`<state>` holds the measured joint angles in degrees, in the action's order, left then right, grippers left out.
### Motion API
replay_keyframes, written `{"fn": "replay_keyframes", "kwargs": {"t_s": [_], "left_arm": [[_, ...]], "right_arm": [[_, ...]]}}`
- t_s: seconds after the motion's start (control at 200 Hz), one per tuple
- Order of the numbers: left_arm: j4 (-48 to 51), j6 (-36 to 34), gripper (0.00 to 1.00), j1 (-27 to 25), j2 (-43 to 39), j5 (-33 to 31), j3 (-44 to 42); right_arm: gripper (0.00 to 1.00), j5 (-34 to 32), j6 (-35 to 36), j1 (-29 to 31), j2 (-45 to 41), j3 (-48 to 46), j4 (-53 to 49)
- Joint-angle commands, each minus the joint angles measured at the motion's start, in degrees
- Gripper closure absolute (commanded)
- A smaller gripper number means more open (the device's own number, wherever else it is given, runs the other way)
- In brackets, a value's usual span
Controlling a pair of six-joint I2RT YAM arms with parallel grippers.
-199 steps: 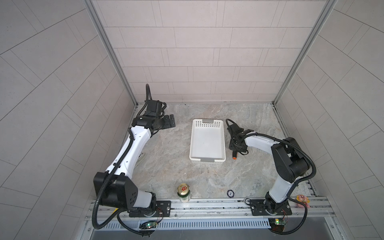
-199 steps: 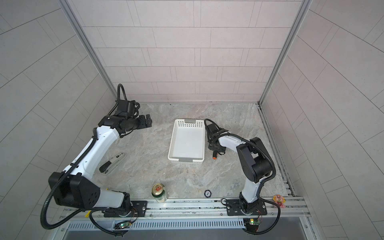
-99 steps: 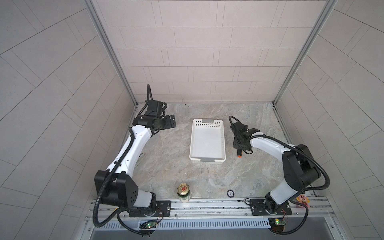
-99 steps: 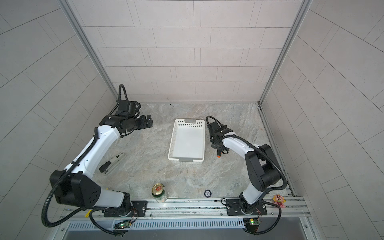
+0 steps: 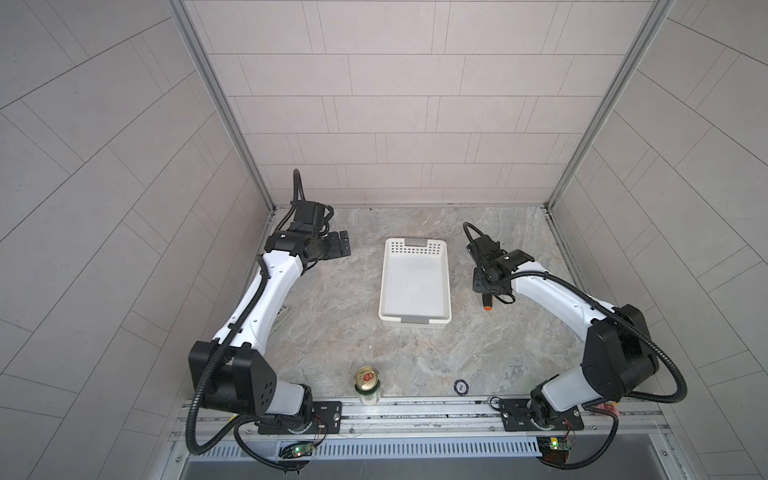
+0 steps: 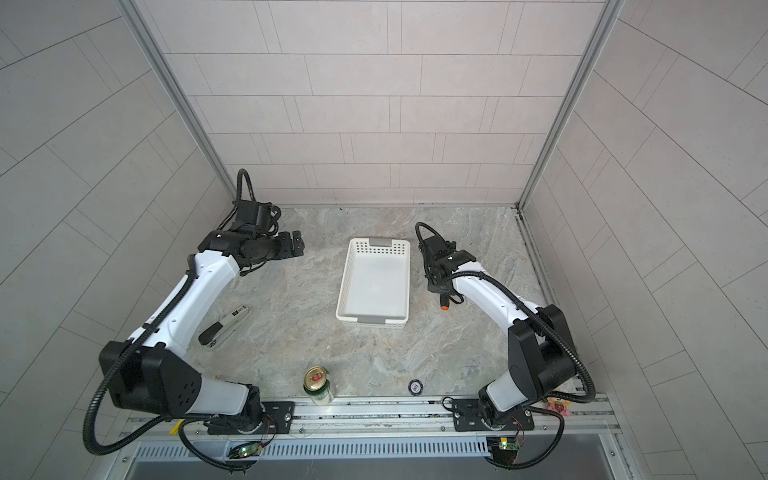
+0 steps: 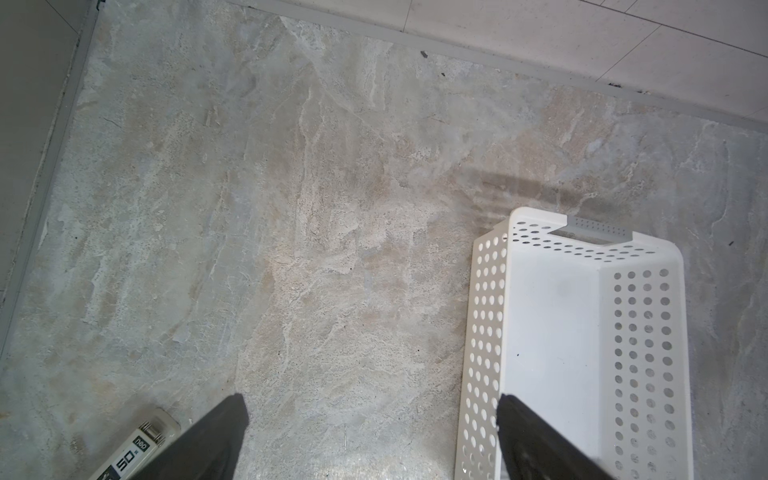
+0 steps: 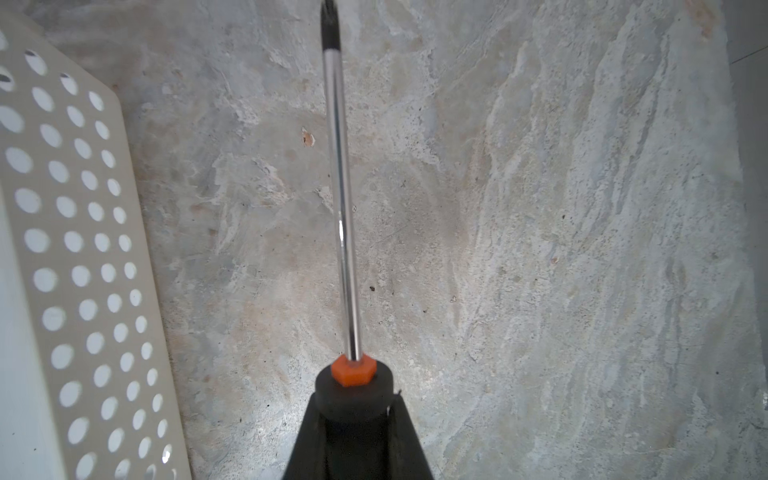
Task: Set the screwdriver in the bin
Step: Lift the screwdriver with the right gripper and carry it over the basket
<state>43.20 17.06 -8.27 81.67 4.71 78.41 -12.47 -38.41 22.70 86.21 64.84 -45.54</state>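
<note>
Right wrist view showed the right end effector (image 8: 353, 432) clamped on the screwdriver (image 8: 341, 199), chrome shaft, black handle, orange collar. Since a second ago it had risen off the surface (image 5: 332, 332), just beside the empty bin (image 5: 415, 320); carrying remained. Left end effector (image 7: 370, 440) stood open.

Both top views look steeply down from above the front rail, sharing the whole floor with the bin (image 5: 415, 286). Wrist views sit close over the floor; each catches part of that bin (image 7: 582, 332) (image 8: 62, 270)
</note>
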Motion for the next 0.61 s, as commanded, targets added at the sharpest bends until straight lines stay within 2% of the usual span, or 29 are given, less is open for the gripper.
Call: {"fn": "replay_keyframes", "kwargs": {"t_s": [0.0,0.255,0.41,0.601], "left_arm": [[1.0,-0.4,0.00,0.3,-0.7,-1.5,1.4],[1.4,-0.7,0.00,0.5,-0.3,-1.3,1.7],[1.4,-0.8,0.00,1.0,-0.3,-2.1,1.7],[1.4,-0.4,0.00,1.7,-0.4,0.3,2.0]], "right_arm": [[0.91,0.5,0.5,-0.1,-1.6,1.4,-3.0],[0.90,0.9,1.3,2.0,0.4,7.3,-6.8],[0.89,0.4,2.2,6.0,3.2,13.1,-8.9],[0.89,0.1,0.9,11.9,9.2,20.6,-9.1]]}}
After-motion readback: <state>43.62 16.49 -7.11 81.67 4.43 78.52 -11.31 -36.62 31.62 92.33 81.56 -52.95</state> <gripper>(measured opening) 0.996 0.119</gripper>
